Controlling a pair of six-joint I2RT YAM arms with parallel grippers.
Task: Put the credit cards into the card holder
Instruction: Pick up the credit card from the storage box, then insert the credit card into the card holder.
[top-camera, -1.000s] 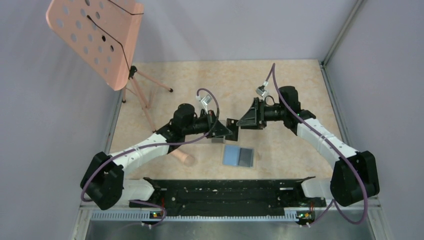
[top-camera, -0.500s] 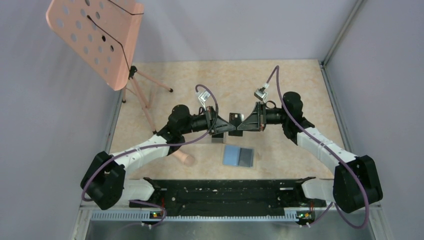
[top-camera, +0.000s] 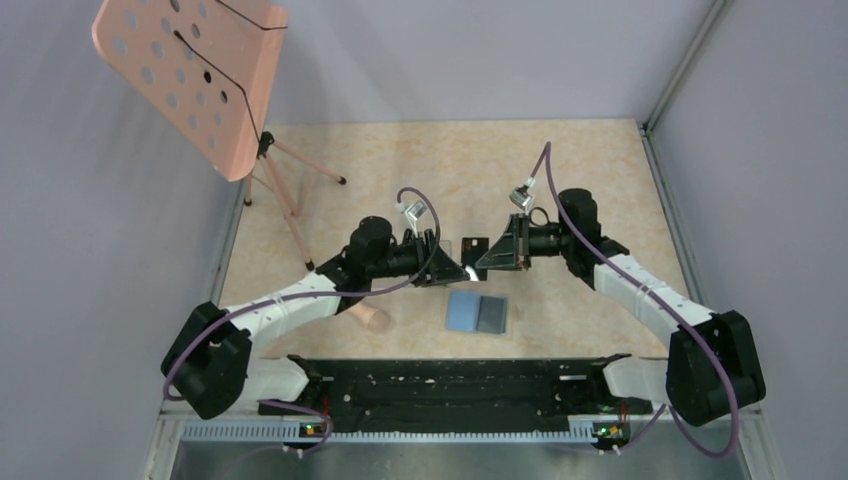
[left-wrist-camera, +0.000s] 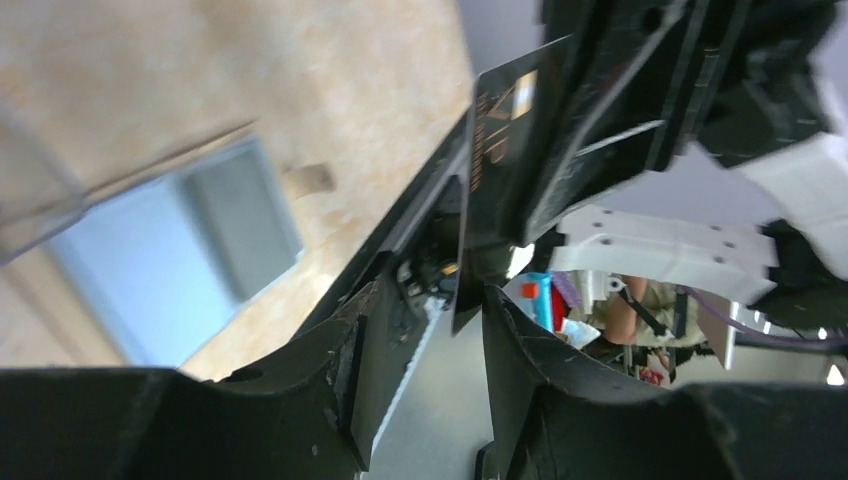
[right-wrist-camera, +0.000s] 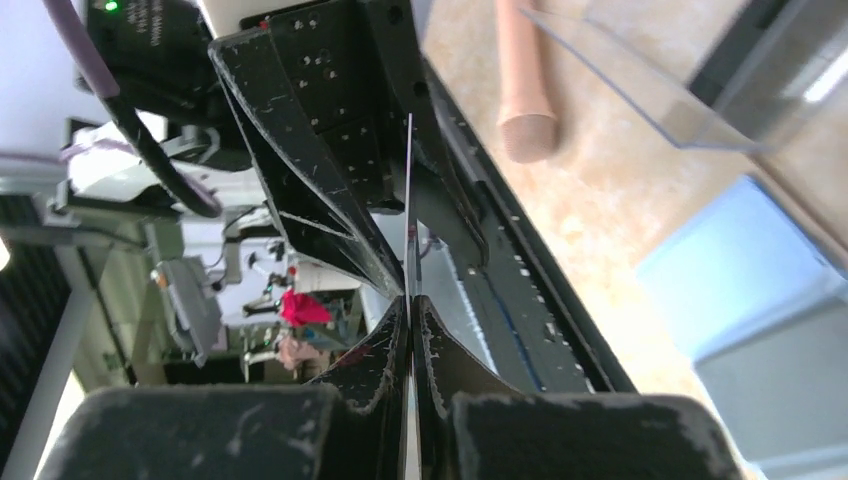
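One black credit card (top-camera: 471, 243) with gold lettering hangs in the air between the two arms, above the table. My right gripper (right-wrist-camera: 410, 302) is shut on its edge, and the card (right-wrist-camera: 410, 190) shows there as a thin line. My left gripper (left-wrist-camera: 430, 300) is open; the card's (left-wrist-camera: 497, 170) lower corner still reaches between its jaws, close to the right one, with a gap on the other side. The card holder (top-camera: 478, 312) lies open and flat on the table below, blue-grey face up, also in the left wrist view (left-wrist-camera: 165, 265). No other card shows.
A clear plastic box (right-wrist-camera: 640, 85) and a pink cylinder (top-camera: 368, 316) lie left of the card holder. A pink perforated music stand (top-camera: 190, 70) stands at the back left on a tripod. A black rail (top-camera: 450, 385) runs along the near edge.
The right gripper has closed on the card that the left gripper was holding. The left jaws have opened. Both wrists have moved slightly toward the near edge and lower.
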